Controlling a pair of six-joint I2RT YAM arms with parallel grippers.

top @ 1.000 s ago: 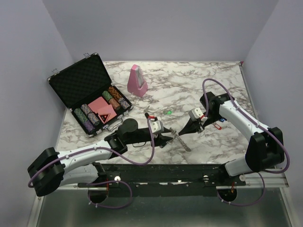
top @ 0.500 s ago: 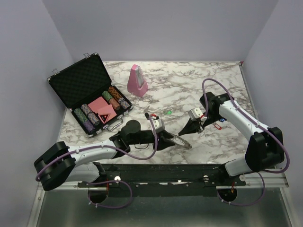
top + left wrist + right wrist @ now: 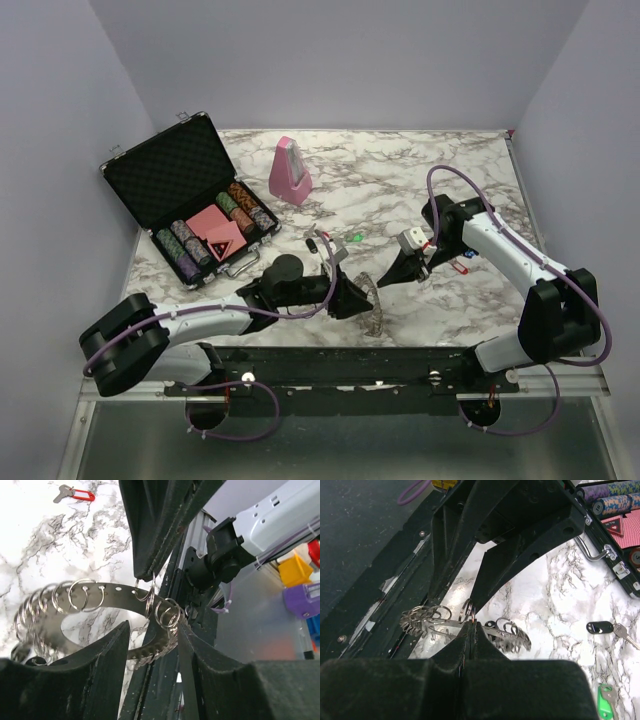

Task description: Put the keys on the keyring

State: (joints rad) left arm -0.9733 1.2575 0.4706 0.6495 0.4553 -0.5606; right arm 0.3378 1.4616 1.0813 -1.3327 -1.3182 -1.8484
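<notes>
The keyring (image 3: 373, 305), a silvery band hung with many small split rings, stands tilted on edge near the table's front. My left gripper (image 3: 358, 297) is part open around its near part; in the left wrist view the band (image 3: 65, 592) runs between my fingers (image 3: 152, 630). My right gripper (image 3: 385, 279) is shut, its tips (image 3: 474, 623) against one small split ring on the keyring (image 3: 445, 622); I cannot tell if it is pinched. On the table lie a green key (image 3: 355, 238), a black key (image 3: 312, 243), a red key (image 3: 462, 266) and a blue key (image 3: 470, 255).
An open poker-chip case (image 3: 190, 200) lies at the left. A pink metronome (image 3: 289, 172) stands at the back. The black mounting rail (image 3: 330, 360) runs along the near edge, just below the keyring. Purple walls close the table on three sides.
My left arm has reached right and turned. The keyring has gone from lying flat between the grippers to standing on edge. My right arm has not moved.
</notes>
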